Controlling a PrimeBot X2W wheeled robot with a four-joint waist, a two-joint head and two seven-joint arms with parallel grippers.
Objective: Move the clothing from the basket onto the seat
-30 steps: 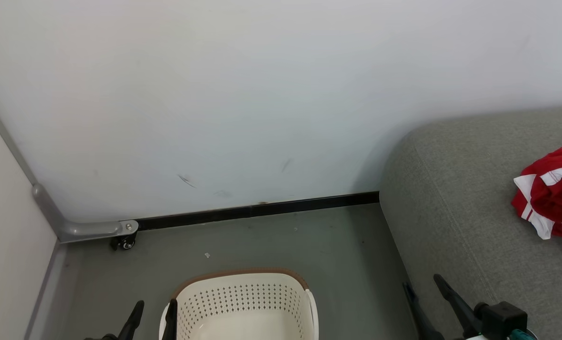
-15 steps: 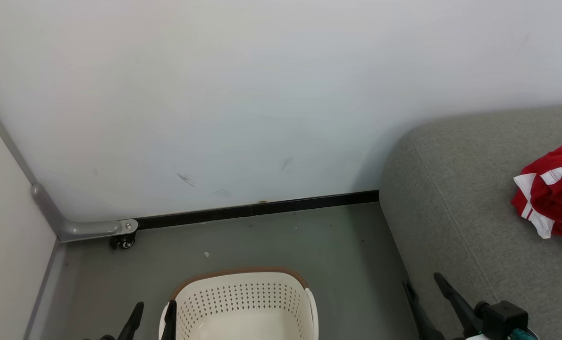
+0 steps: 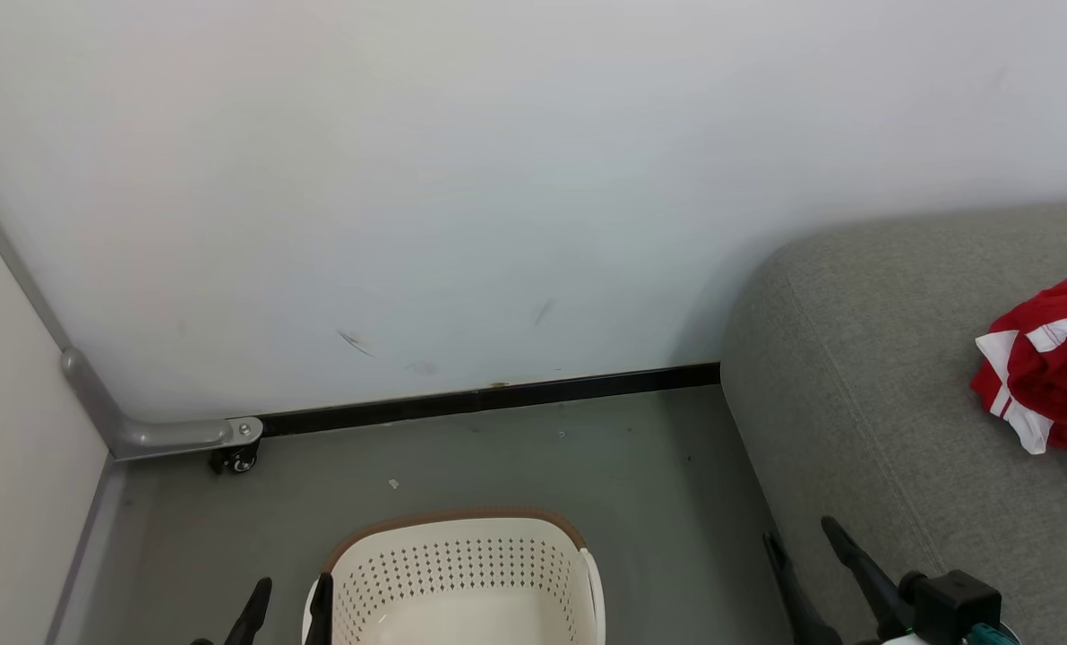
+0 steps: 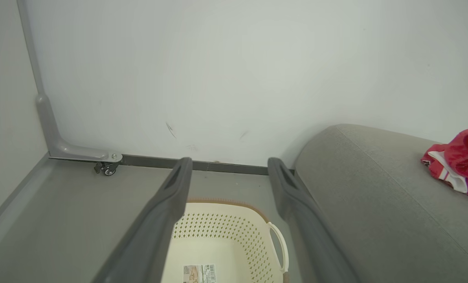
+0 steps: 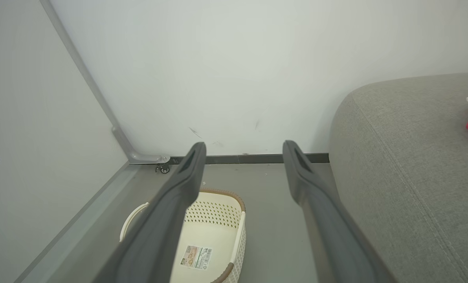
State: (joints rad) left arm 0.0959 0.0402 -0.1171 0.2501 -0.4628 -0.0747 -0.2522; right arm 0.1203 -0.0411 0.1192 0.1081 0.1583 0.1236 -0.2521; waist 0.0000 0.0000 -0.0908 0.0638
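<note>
Both tools hung released, jaws spread: left tool (image 3: 291,587) at seven o'clock just beside the laundry basket (image 3: 452,521), right tool (image 3: 797,533) at five. Red striped clothing (image 3: 1048,367) lay on the grey sofa (image 3: 856,403) at three. The basket's floor looked bare, though its near end was cut off; best to tilt down and check before retiring.

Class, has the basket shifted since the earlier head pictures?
No. The basket sits at the same gap from the black skirting board behind it, neither nearer nor shifted sideways.
</note>
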